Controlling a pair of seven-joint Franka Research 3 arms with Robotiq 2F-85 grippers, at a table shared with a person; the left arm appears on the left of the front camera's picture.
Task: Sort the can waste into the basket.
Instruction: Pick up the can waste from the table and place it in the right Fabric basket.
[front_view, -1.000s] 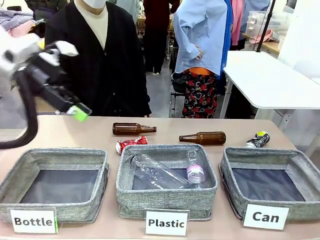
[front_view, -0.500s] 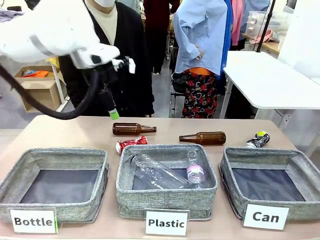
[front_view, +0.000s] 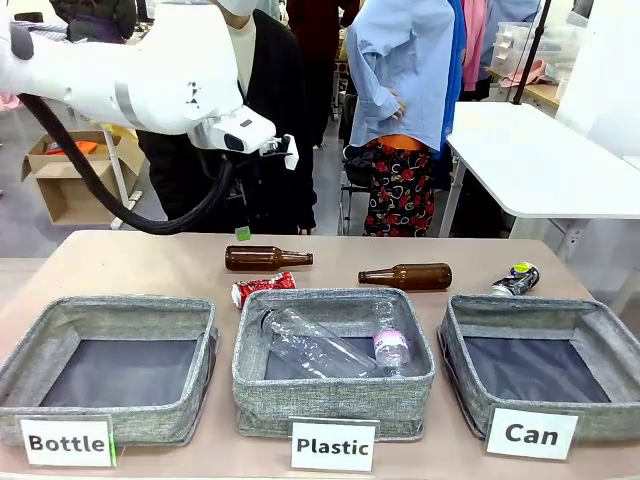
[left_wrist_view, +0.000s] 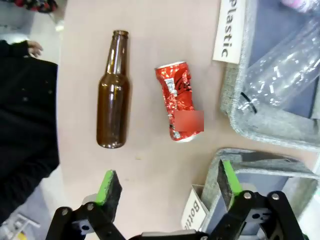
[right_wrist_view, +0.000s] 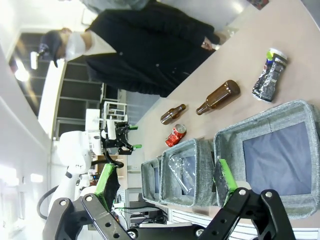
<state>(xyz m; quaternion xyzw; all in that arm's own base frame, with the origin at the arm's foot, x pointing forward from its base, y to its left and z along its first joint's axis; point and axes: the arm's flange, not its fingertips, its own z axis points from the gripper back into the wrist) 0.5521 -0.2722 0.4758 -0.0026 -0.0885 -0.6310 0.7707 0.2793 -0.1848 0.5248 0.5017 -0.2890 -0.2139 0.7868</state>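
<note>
Hanging over the far side of the table (front_view: 130, 265), the left tool (left_wrist_view: 168, 180) points down with its green pads spread wide and nothing between them. In its wrist view the red crushed can (left_wrist_view: 179, 107) lies on its side ahead of the pads. It is beside a brown glass bottle (left_wrist_view: 113, 95) without touching it, and near the outer wall of the bin signed "Plastic" (left_wrist_view: 260, 125), which holds clear plastic bottles (front_view: 310, 345). From the front, that can sits just behind this bin's far left corner. The black-silver can (front_view: 516, 279), with a green-yellow end, lies on the table just behind the far rim of the basket (front_view: 470, 395), which bears the white sign "Can" and shows its dark floor. A second brown bottle (front_view: 405, 275) lies between the two cans. The right tool (right_wrist_view: 166, 175) is held high, looking across the table, its pads spread wide around nothing. A person (front_view: 270, 130) in a black cardigan stands at the far edge.
</note>
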